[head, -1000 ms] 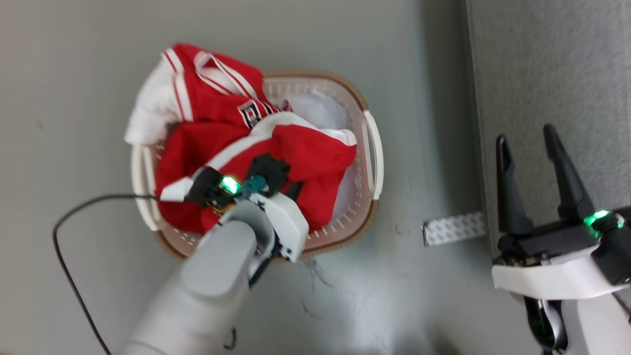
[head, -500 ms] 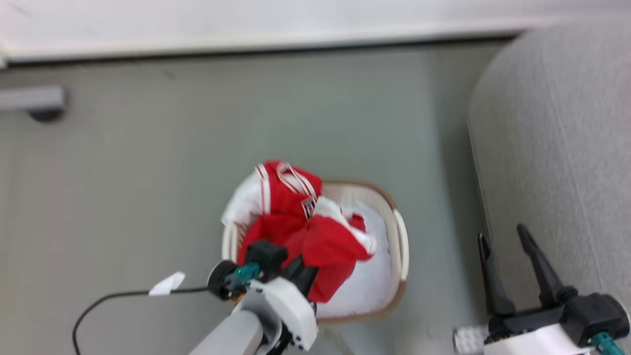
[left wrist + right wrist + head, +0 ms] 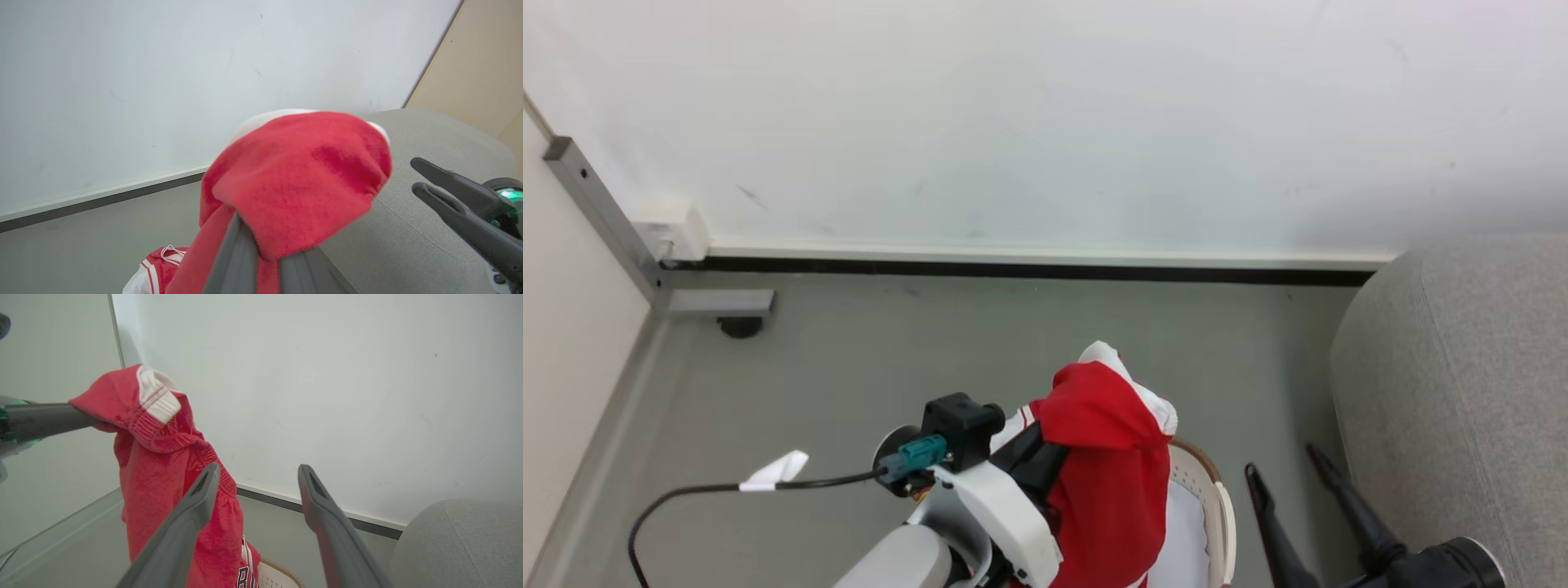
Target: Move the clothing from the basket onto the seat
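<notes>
Raised since a second ago, the clothing (image 3: 1107, 457) hangs from the clenched left pincer (image 3: 88, 419) above the basket (image 3: 1213, 506). Right pincer (image 3: 1282, 460) gapes empty beside the seat (image 3: 1462, 392). Black, white-edged lettering (image 3: 244, 575) low on the red fabric is cut off, unreadable.

Black lettering (image 3: 244, 576) outlined in white stands on the red clothing (image 3: 171, 490), low in the right wrist view. The edge cuts it off, so no word can be read.
</notes>
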Controlling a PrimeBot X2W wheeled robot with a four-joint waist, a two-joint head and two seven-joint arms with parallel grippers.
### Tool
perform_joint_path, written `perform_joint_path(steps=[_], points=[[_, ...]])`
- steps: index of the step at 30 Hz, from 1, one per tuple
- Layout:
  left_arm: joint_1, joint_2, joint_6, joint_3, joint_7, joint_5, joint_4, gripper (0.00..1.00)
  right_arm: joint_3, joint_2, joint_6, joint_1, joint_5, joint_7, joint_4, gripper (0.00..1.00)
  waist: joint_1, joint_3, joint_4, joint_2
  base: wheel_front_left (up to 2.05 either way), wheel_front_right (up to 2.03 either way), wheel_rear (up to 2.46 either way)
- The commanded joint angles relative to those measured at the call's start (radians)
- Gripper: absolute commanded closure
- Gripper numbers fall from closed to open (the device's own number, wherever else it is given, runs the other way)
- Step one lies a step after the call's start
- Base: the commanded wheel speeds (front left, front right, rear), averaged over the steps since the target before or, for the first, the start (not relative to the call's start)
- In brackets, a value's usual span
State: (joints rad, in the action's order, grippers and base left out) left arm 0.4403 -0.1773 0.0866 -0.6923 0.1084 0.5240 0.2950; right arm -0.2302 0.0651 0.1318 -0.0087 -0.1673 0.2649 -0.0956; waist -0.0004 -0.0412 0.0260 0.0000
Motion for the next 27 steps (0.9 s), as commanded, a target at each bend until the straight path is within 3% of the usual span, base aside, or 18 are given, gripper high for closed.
perform_joint_path(steps=[1, 6, 14, 27], points=[[-0.020, -0.014, -0.007, 0.003, -0.023, 0.015, -0.043, 1.00, -0.033, 0.031, -0.002, 0.012, 0.006, -0.001, 0.004, 0.00, 0.0004, 0.037, 0.016, 0.0000, 0.00, 0.00, 0.00], [-0.042, -0.043, -0.034, 0.006, -0.099, 0.034, -0.175, 1.00, -0.180, 0.124, -0.002, -0.047, -0.011, -0.001, 0.001, 0.00, 0.0004, 0.058, 0.011, 0.0000, 0.00, 0.00, 0.00], [-0.058, -0.041, -0.059, -0.011, -0.151, 0.044, -0.270, 1.00, -0.332, 0.191, -0.002, -0.158, -0.041, -0.005, -0.083, 0.00, 0.0004, 0.071, 0.011, 0.0000, 0.00, 0.00, 0.00], [-0.068, 0.006, -0.067, -0.083, -0.193, 0.037, -0.322, 1.00, -0.456, 0.073, -0.002, -0.249, -0.110, -0.017, -0.291, 0.00, 0.0004, 0.086, 0.048, 0.0000, 0.00, 0.00, 0.00]])
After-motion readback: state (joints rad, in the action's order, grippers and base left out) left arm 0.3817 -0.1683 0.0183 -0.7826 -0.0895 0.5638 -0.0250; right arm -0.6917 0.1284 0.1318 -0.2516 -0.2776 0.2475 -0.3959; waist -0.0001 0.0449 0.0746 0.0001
